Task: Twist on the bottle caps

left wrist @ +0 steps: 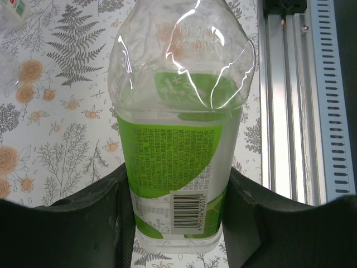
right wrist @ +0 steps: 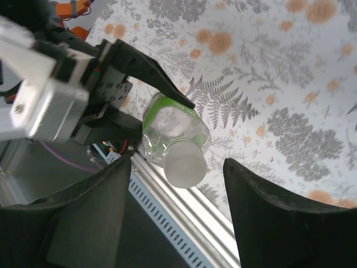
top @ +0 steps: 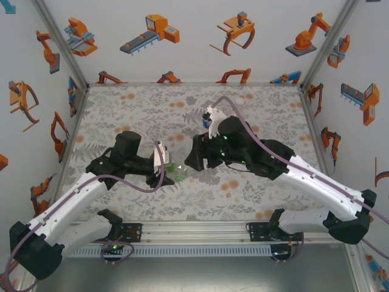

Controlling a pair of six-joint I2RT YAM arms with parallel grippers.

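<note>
**A:** Where is the bottle?

**B:** The left tool [left wrist: 178, 223] is clamped on the green-labelled bottle [left wrist: 178, 139]. Its two fingers press the lower, labelled part of the body, near the base. In the overhead view the bottle is held off the tabletop [top: 243, 188] near the front middle, with its neck pointing toward the other arm.

**A:** And the cap?

**B:** A white cap [right wrist: 184, 166] sits on the neck, though it is not clear how far it is threaded on. The right tool [right wrist: 177, 164] is spread wide, with one finger on each side of the cap and a gap on both sides. It touches nothing.

**A:** How will the bottle handle?

**B:** It looks empty, so it is probably very light. The wall is thin clear plastic, and the shoulder is already creased and dented. It will likely buckle under a hard squeeze and twist along with the cap under a weak one. The glossy label may also slip. Near the base, where the left tool grips, the body should be stiffest.

**A:** And the cap itself?

**B:** It is small and rigid, and far stiffer than the bottle. It is best gripped on opposite sides of its rim, centred on the neck, so it turns without tilting across the thread.
</note>
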